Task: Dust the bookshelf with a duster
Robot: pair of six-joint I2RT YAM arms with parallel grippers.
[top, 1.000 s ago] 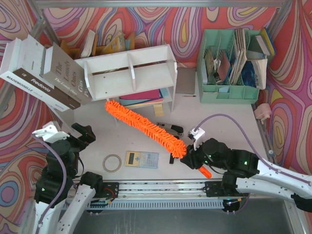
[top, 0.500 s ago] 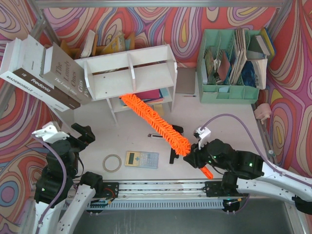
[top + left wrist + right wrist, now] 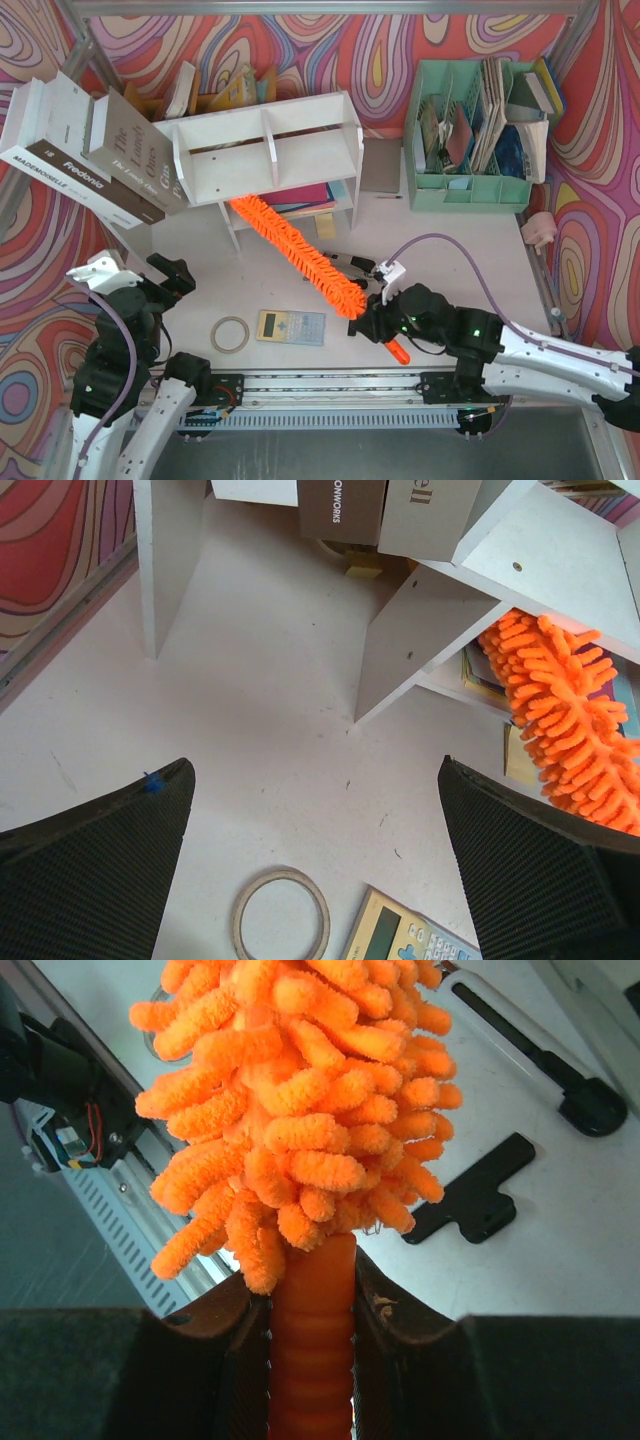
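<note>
The right gripper [image 3: 375, 322] was clamped on the duster's ribbed orange handle, jaws closed tight against its sides. The wrist view showed the fingers [image 3: 385, 1325] pressing it just below the fluffy head. The duster [image 3: 295, 255] ran on a slant from that grip up and to the left across the table [image 3: 450, 240]. Its far tip lay at the front of the bookshelf's lower tier, against the coloured folders [image 3: 300, 197] there. The bookshelf [image 3: 265, 150] stood at the back of the table, its top and divider fins untouched by the duster.

Things crowded the path. The shelf's front left leg [image 3: 405, 645] stood just beside the duster's tip. A black-and-white hand tool [image 3: 352, 264] — its kind could not be told — lay partly under the fluffy head near the gripper, and a small black piece [image 3: 480, 1192] lay close by it. A calculator [image 3: 291, 327] and a ring of tape [image 3: 230, 334] lay near the duster, on its left-arm side but apart from it.

The left gripper [image 3: 315, 765] hung over bare table near the tape ring, jaws spread wide and holding nothing. Large books [image 3: 90, 150] leaned against the shelf's left end. A dark flat sheet [image 3: 380, 165] lay between the shelf and the mint-green file organizer [image 3: 470, 150] — well apart from the duster.
</note>
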